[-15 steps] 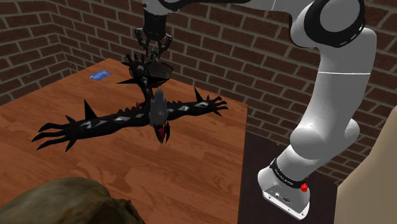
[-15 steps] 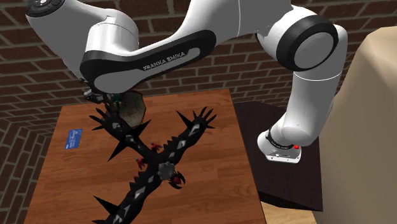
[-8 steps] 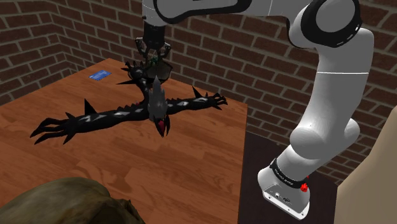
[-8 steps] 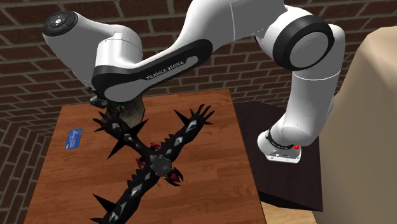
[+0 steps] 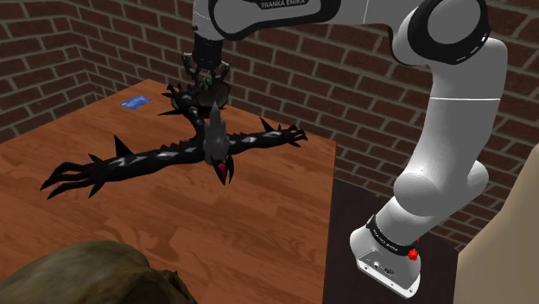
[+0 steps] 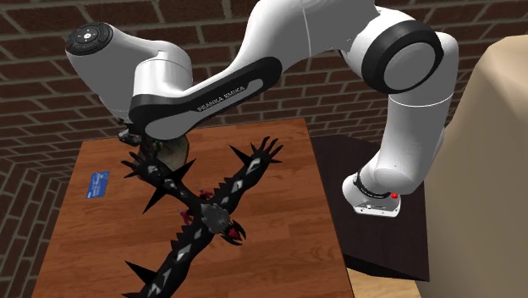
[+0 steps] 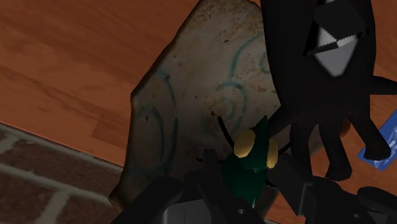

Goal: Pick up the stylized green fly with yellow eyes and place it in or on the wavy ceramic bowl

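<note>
While hovering above pale wavy bowl, my gripper clamps green fly between both fingers, its yellow eyes facing bowl. Fly sits clear of wooden table, bowl's faint blue swirls right beyond it. Black spiked winged figure sprawls across table, one claw just beside bowl. Blue card lies near brick wall.

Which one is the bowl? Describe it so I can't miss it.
Start at the brown wooden table, far end by the brick wall. Right below the jaws clasping the green fly with yellow eyes sits the pale tan bowl: wavy rim, faint blue-green swirls, unlike the spiky all-black winged figure beside it.
</note>
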